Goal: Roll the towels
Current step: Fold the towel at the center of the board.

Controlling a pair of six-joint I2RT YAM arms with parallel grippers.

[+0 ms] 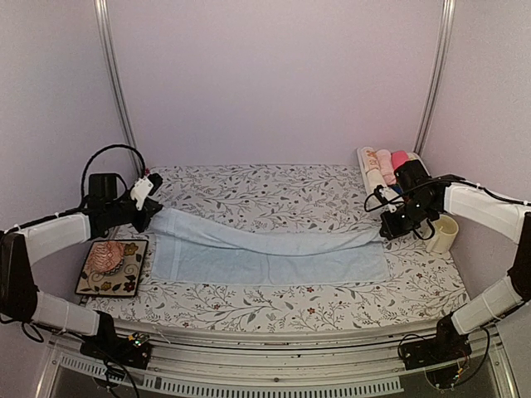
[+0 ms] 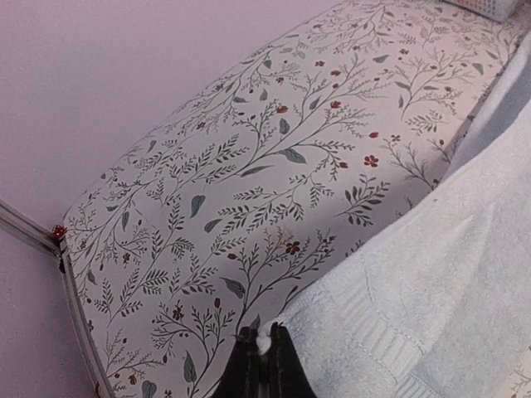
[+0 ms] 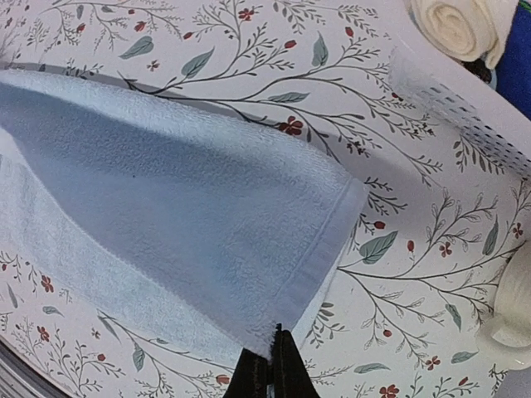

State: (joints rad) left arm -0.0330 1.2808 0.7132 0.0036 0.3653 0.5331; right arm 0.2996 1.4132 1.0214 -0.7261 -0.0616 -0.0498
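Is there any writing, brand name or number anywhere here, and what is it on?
None readable. The light blue towel, the flowered tablecloth, the cream mug and the white basket show no lettering; the small tray bears only a flower pattern.

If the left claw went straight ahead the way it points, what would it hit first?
The left gripper, jaws shut on a corner of the light blue towel, would probably meet the floral table cover first, though depth is unclear.
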